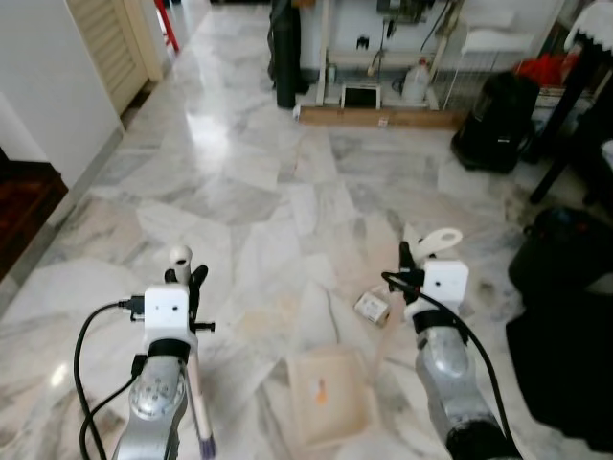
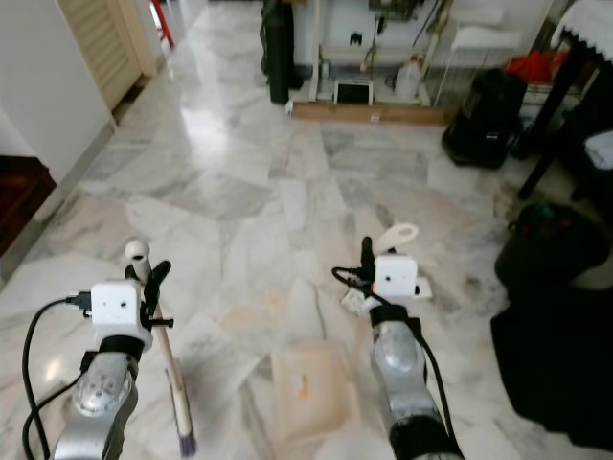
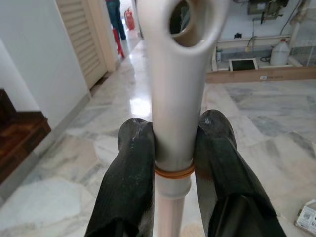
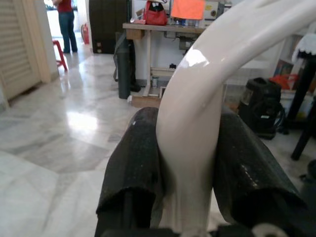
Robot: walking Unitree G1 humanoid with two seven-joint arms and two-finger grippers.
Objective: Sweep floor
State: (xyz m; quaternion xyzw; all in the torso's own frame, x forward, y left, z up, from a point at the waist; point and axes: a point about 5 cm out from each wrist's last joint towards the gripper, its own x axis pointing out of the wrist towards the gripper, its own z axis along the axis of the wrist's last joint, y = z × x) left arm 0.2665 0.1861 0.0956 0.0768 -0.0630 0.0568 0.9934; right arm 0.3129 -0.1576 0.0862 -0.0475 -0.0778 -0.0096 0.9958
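My left gripper is shut on the white broom handle, just below the hole at its top end. The black fingers clamp it from both sides. The stick runs down to a purple end near the floor. My right gripper is shut on the cream dustpan handle, whose looped top rises above the fingers. The dustpan's tray rests on the marble floor between my arms. A small crumpled packet lies on the floor just beyond the tray.
Black bags crowd the right side, with a black backpack and table leg further back. A wooden plank lies before the shelves ahead. A white wall and dark wooden step bound the left. A person stands in the far hallway.
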